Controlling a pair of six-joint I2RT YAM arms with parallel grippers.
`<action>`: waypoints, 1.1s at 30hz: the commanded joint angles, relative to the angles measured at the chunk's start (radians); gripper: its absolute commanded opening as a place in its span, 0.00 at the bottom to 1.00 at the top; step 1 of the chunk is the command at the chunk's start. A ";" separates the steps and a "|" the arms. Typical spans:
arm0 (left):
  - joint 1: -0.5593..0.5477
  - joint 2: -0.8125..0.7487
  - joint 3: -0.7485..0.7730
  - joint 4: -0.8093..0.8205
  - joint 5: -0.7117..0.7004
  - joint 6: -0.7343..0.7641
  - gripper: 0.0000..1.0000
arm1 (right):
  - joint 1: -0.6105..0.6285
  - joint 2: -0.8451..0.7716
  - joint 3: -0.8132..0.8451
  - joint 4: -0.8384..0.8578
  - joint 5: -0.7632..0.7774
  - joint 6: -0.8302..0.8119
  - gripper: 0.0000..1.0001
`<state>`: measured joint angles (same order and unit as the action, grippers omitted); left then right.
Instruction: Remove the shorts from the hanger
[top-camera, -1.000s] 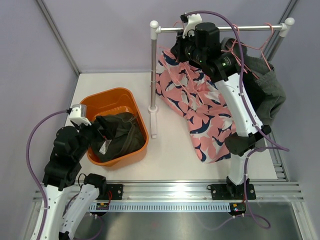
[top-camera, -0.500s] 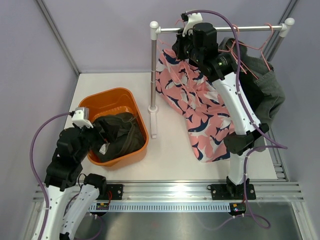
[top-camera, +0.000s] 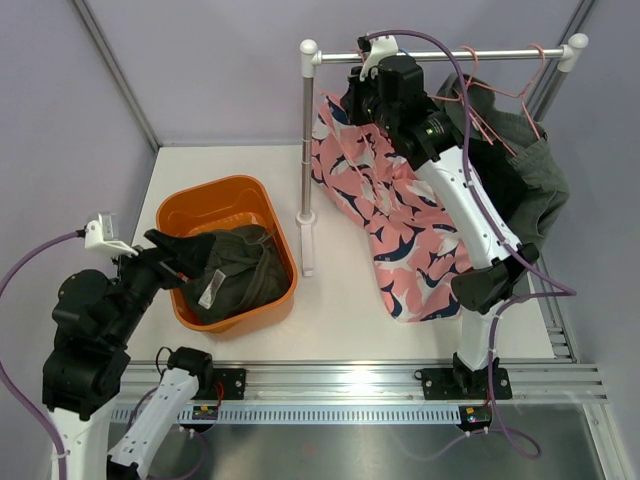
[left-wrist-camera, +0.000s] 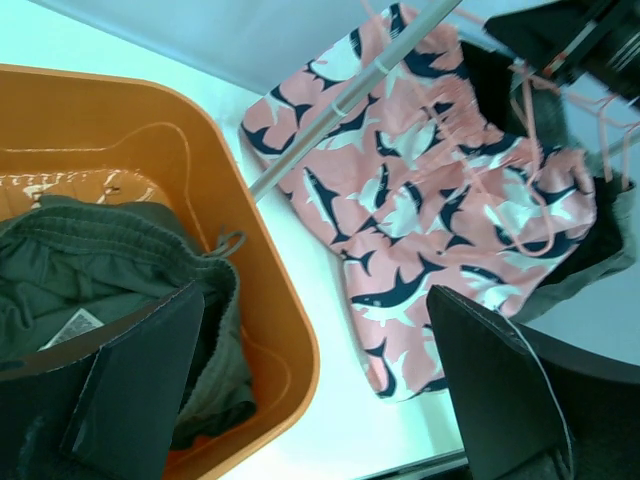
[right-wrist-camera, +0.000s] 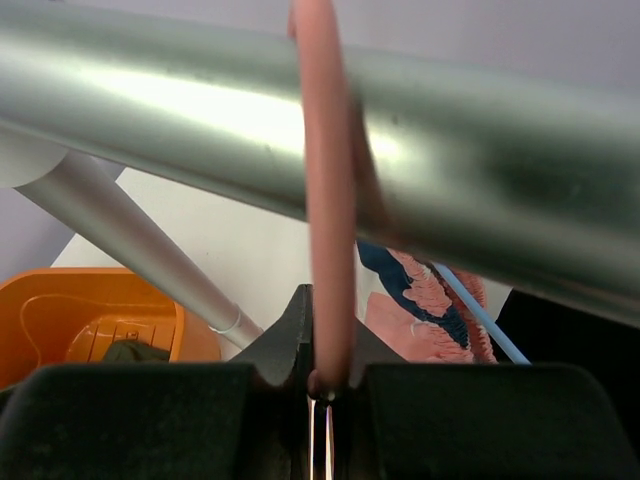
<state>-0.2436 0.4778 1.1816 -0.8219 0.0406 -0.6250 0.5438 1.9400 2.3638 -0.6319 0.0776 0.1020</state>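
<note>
While the right gripper (right-wrist-camera: 322, 385) is clenched on the hook of a pink hanger (right-wrist-camera: 325, 200), that hook sits over the metal rail (right-wrist-camera: 150, 110) of the rack, close to the end where the upright post (top-camera: 307, 150) meets it. In the top view the right arm reaches up and back to that spot.

The pink shorts (top-camera: 400, 230), printed with navy-and-white sharks, hang below that gripper and spread down and forward between the post and the right arm. Whether their lower hem touches the worktop (top-camera: 340, 300) cannot be told.

Further right along the rail, more pink hangers (top-camera: 500, 95) carry the grey shorts (top-camera: 548, 185), with the black shorts (top-camera: 505, 175) just beside them, partly hidden behind the arm.

The left gripper (left-wrist-camera: 315, 300) is released, its jaws spread wide and holding nothing. It hovers over the near left part of the orange basin (top-camera: 215, 195), which stands on the worktop left of the post. The olive shorts (left-wrist-camera: 90, 260) lie crumpled inside the basin with a white label showing, off any hanger.
</note>
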 joint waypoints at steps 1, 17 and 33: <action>0.003 -0.013 0.061 -0.011 -0.007 -0.090 0.99 | -0.005 -0.073 -0.061 0.032 0.016 0.018 0.12; 0.003 -0.053 0.102 -0.046 -0.036 -0.127 0.99 | -0.001 -0.341 -0.302 0.142 0.016 0.070 0.41; 0.003 -0.073 0.128 -0.082 -0.056 -0.076 0.99 | -0.018 -0.414 -0.497 0.337 0.404 -0.096 0.57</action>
<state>-0.2436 0.4271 1.2896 -0.9218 -0.0116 -0.7292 0.5415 1.4975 1.8694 -0.3866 0.3843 0.0628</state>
